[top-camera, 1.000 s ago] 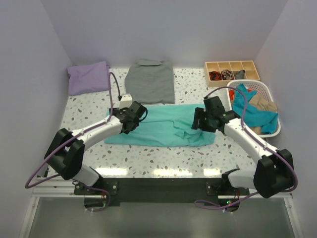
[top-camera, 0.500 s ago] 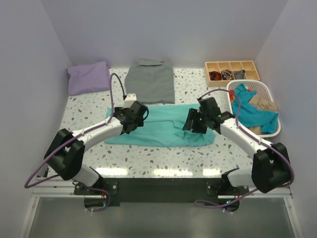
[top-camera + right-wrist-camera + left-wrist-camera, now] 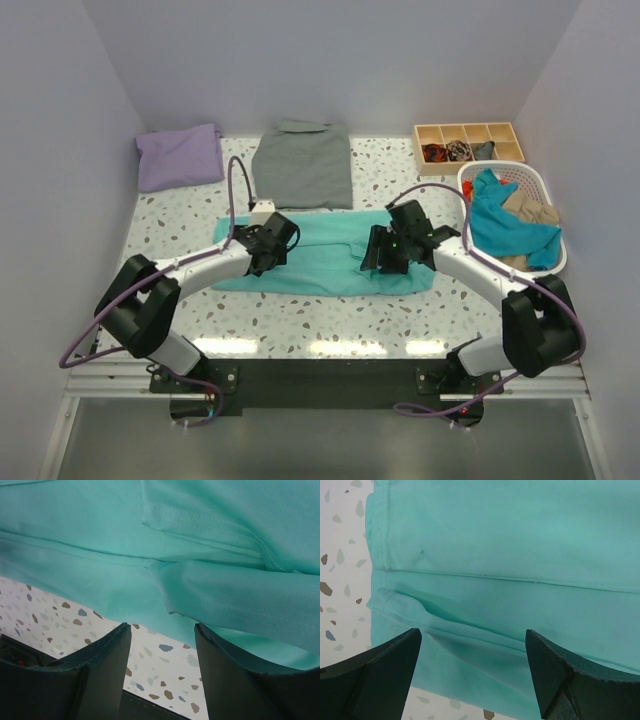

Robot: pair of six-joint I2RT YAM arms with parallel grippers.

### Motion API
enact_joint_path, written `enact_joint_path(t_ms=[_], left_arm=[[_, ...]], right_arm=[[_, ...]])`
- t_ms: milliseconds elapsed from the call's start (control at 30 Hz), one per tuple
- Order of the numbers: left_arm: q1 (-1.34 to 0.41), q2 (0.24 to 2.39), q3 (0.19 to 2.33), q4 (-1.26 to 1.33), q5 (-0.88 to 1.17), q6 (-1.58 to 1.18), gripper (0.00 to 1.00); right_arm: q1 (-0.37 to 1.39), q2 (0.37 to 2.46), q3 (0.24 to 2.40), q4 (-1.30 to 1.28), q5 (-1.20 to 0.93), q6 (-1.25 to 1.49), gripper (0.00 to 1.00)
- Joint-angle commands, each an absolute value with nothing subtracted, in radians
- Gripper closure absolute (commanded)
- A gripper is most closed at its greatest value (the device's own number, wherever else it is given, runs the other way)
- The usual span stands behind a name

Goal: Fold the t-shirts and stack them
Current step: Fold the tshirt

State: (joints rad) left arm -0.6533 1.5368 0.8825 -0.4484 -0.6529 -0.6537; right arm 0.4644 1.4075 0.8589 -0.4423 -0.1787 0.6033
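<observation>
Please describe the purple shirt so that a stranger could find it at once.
Start at the speckled table and go to its far left corner. There lies the purple shirt, folded. It is the only purple cloth; its neighbour to the right is a darker grey shirt.

Overhead camera: fixed high behind the arm bases, looks down and forward, takes in the whole table (image 3: 300, 320) from far off. Left wrist camera: very close, looks past the left gripper (image 3: 472, 632) onto one edge of the turquoise t-shirt (image 3: 320, 262). Right wrist camera: equally close, looks past the right gripper (image 3: 162, 626) onto another edge, with speckled tabletop beyond. All three views share that shirt
</observation>
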Motion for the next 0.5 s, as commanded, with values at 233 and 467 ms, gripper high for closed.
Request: enact_joint_path(t_ms=[233,467], left_arm=[[-0.646,1.543,0.882,-0.436,-0.709,-0.669,0.09],[-0.643,1.551,0.876,-0.439,-0.715,-0.676,0.1]], right_arm=[[0.477,1.497,0.922,-0.371,-0.166,0.584,0.5],[0.477,1.546,0.966,-0.348,-0.152,0.558,0.94]])
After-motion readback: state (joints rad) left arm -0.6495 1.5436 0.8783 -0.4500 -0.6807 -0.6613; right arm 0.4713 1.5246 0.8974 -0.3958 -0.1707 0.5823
